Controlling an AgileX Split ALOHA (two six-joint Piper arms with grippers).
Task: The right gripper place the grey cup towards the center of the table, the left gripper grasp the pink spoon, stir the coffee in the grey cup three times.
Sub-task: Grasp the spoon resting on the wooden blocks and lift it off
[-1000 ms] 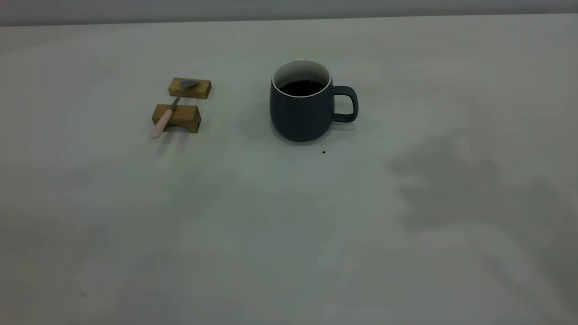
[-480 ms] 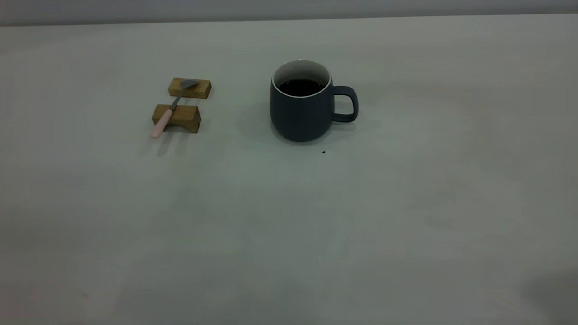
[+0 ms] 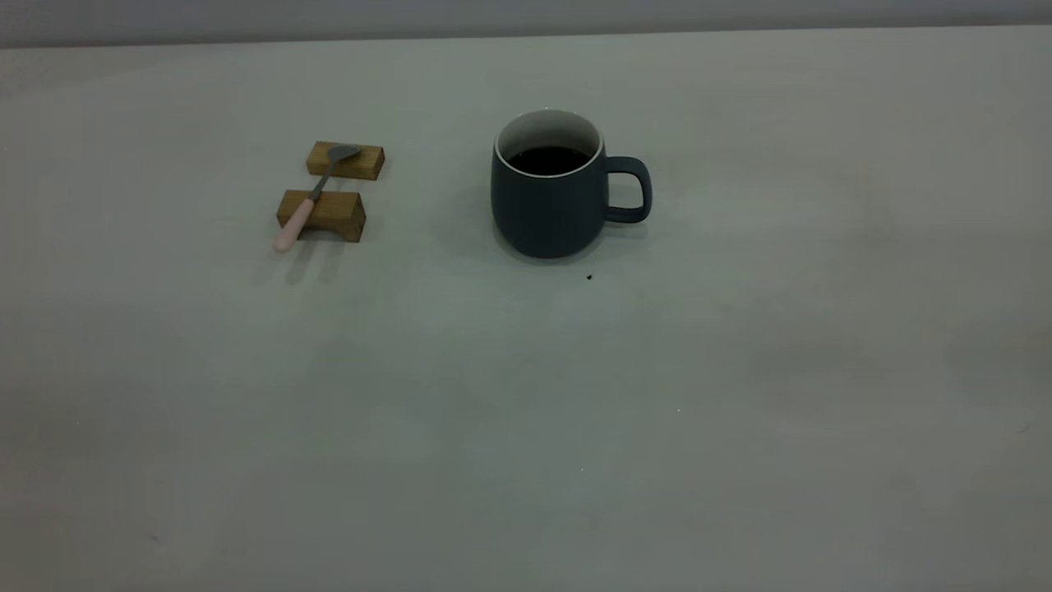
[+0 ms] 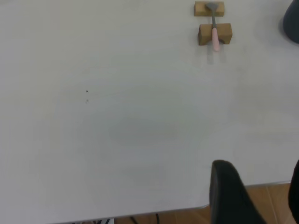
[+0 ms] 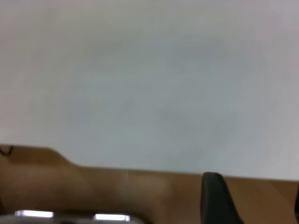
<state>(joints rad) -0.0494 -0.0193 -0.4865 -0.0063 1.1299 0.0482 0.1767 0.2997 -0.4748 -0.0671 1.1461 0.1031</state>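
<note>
Dark blue-grey matte mug (image 3: 549, 201) of coffee (image 3: 549, 159) stands mid-table (image 3: 526, 395); pink-handled metal spoon (image 3: 311, 197) rests across two brown wooden blocks (image 3: 333, 193). Left gripper (image 4: 254, 193) fingers apart, holding nothing; right gripper's (image 5: 252, 200) too.

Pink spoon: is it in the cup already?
No, the pink spoon lies across two wooden blocks, apart from the grey cup.

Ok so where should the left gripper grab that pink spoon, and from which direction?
Probably the pink handle end of the pink spoon, from above. It juts past the near wooden block, off the table, leaving room for fingers.
</note>
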